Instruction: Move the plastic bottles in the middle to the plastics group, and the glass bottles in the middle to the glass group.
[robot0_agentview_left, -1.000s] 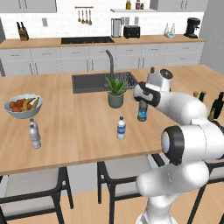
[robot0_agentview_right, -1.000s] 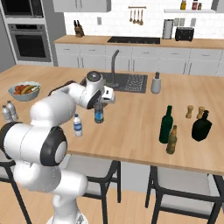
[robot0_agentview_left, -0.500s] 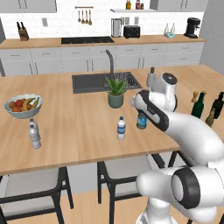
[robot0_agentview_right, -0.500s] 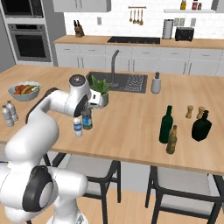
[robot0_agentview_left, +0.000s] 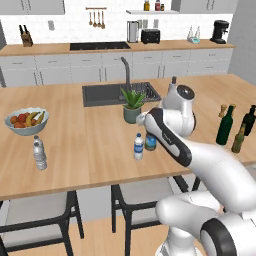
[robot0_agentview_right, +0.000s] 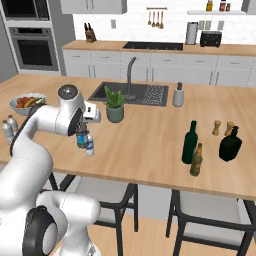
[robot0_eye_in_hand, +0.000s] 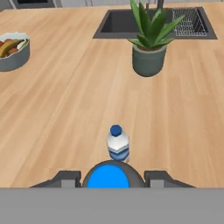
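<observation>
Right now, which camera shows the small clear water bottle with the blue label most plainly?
The left base view: the small clear water bottle with the blue label shows whole there. The hand view shows it with its lower part hidden by the held bottle; the right base view shows it partly behind the held bottle.

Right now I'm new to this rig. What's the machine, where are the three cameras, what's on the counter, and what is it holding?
It is a white robot arm with a two-finger gripper, on a base that can drive, in a rendered kitchen.

Two pictures come from cameras on the base, behind the arm to its left and right. They show the same counter from two sides. The third comes from the hand, looking along the fingers.

On the counter:
- a fruit bowl
- a potted plant
- a clear water bottle near the bowl
- a blue-labelled water bottle in the middle
- at the right end, a tall green bottle, a blackish bottle, a small olive-brown bottle and wooden shakers

The gripper is closed on a blue-tinted bottle, close beside the blue-labelled one.
</observation>
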